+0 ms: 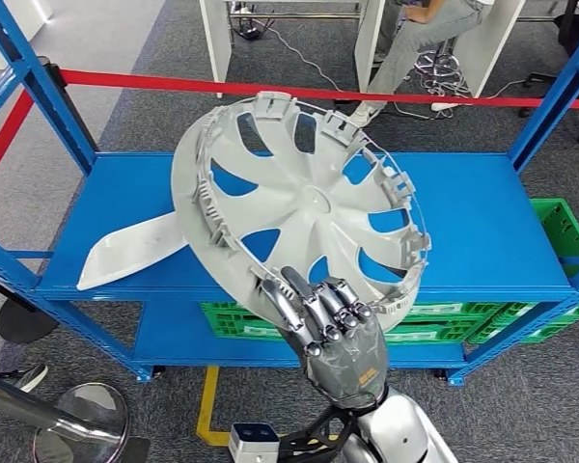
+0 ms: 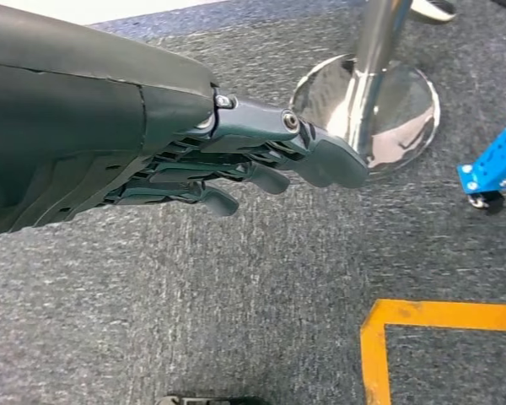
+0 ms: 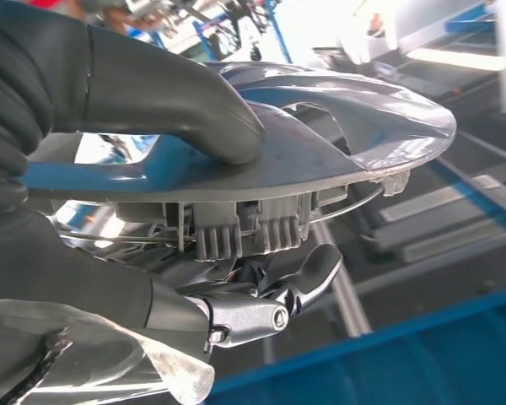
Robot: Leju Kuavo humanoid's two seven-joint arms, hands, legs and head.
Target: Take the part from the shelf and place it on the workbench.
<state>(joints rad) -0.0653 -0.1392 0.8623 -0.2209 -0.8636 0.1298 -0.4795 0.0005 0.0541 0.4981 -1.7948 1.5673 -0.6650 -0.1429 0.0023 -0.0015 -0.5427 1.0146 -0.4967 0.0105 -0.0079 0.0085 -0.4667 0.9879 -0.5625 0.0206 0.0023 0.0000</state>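
Right hand (image 1: 338, 342) grips the grey wheel cover (image 1: 301, 207) at its near rim: in the right wrist view the thumb (image 3: 193, 110) presses on one face and the fingers (image 3: 301, 278) curl against the ribbed clips on the other, pinching the rim between them. The cover is tilted, inner side toward the head camera, and stands over the front edge of the blue shelf (image 1: 483, 222), mid-length; whether its far rim touches the shelf cannot be told. A second grey part (image 1: 130, 251) lies flat near the shelf's front left corner. Green crates (image 1: 564, 231) sit on the lower level.

Left hand (image 2: 238, 160) hangs over grey carpet beside a chrome post base (image 2: 378, 110); its fingers (image 2: 218, 198) are extended, close together, holding nothing.
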